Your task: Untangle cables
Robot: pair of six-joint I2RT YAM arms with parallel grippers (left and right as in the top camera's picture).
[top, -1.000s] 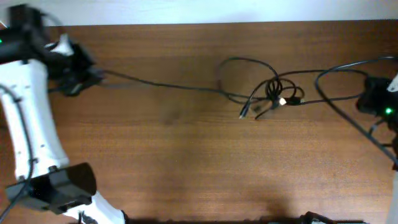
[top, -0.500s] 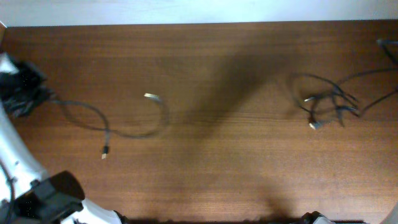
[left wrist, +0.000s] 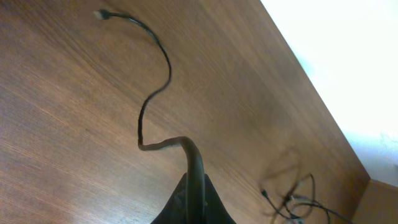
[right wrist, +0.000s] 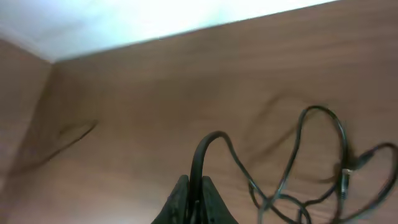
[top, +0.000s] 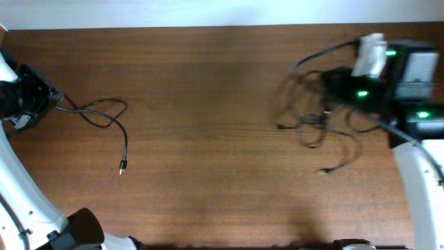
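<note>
Close to the left wrist camera, the left gripper (left wrist: pixel 197 188) has its jaws pressed together on one black cable (left wrist: pixel 163 84), with no gap showing beside the cord. From the fingertips this cable kinks, then curves away across the brown wooden table (left wrist: pixel 74 124) and ends in a small pale plug (left wrist: pixel 101 14) lying flat on the wood. Far off in that view sits the tangle (left wrist: pixel 292 199), a knot of thin black loops. Close to the right wrist camera, the right gripper (right wrist: pixel 194 188) is likewise closed, pinching a black cord (right wrist: pixel 214 138) that arches up out of the fingertips. Past it, more loops (right wrist: pixel 323 118) hang in the air, one with a silvery plug (right wrist: pixel 346 171). From overhead, the left gripper (top: pixel 31 101) is at the table's left edge, and the single cable (top: pixel 104 114) trails to the right from it in a small loop, its plug (top: pixel 121 167) resting apart from everything else. The tangle (top: pixel 312 121) hangs well away on the right side, just beside the right gripper (top: pixel 340 83), which is blurred there, so its grip point among the loops cannot be made out.
</note>
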